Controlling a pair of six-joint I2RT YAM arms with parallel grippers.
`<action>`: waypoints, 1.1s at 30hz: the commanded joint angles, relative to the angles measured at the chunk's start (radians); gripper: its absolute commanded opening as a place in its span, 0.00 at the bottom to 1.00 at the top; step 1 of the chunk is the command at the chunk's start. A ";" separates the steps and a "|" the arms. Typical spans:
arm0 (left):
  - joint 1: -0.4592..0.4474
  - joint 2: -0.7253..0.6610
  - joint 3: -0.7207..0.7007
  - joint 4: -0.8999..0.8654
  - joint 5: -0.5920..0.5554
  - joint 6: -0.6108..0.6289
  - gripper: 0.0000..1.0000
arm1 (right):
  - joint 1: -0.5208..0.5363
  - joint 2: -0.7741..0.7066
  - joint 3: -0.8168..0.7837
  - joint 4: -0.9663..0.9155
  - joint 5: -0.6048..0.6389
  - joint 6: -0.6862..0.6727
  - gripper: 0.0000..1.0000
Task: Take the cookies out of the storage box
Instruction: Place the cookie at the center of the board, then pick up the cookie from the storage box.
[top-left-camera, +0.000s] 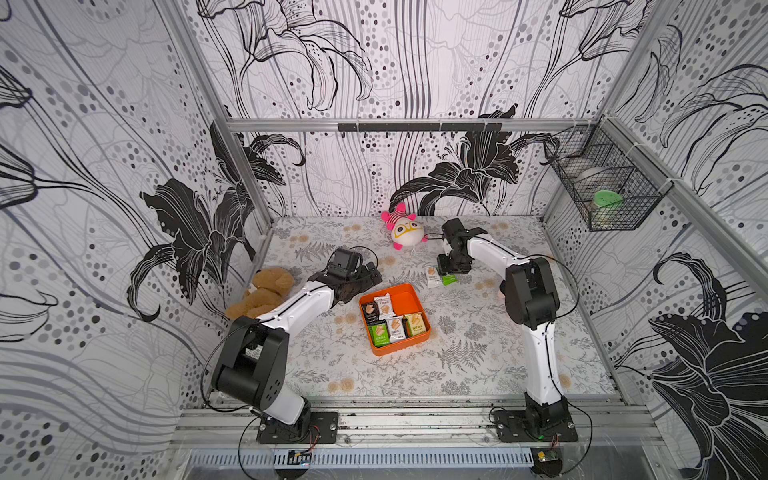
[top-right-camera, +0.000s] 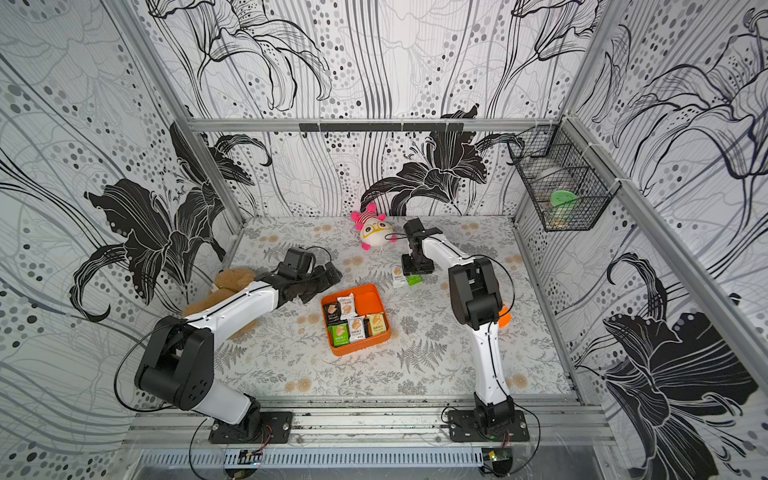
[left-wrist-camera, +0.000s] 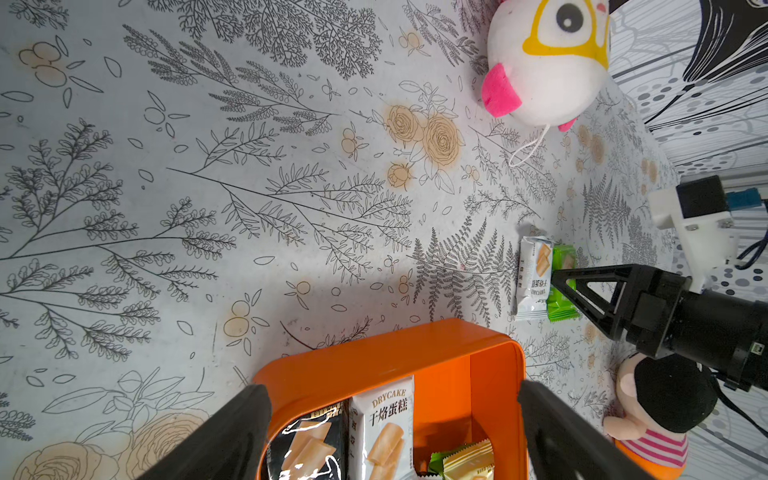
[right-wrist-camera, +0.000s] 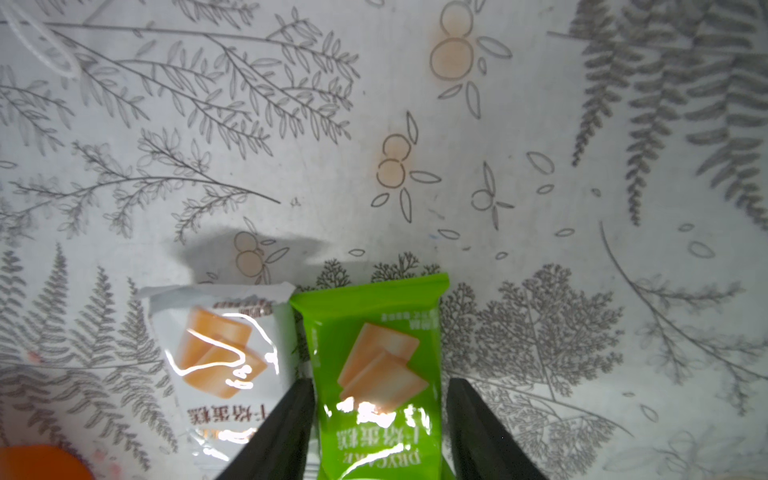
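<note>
- Shallow bright-orange storage box (top-left-camera: 409, 296), rounded corners, flat at frame centre, upper-right part bare.
- Five cookies (top-left-camera: 395, 328) flat inside: black, green, pale yellow, two white.
- Outside, just above-right: white packet (top-left-camera: 432, 277) beside green packet (top-left-camera: 449, 279).

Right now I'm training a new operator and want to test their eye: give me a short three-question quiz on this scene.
1. How many cookies lie on the table outside the storage box?
2. True or false: the left pincer grips a cookie.
3. Which colour of packet lies between the right pincer's jaws? A white, B green, C black.
Key: 1 two; 2 false, it is open and empty; 3 B, the green packet.
</note>
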 joint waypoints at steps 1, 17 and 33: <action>-0.005 -0.018 0.012 0.013 -0.020 0.023 0.97 | -0.004 -0.007 0.049 -0.050 0.014 0.011 0.59; -0.002 -0.123 -0.093 -0.013 -0.022 0.131 0.97 | 0.235 -0.324 -0.206 -0.021 0.038 0.257 0.60; -0.002 -0.241 -0.219 -0.004 -0.039 0.163 0.97 | 0.578 -0.349 -0.255 -0.176 0.180 0.610 0.60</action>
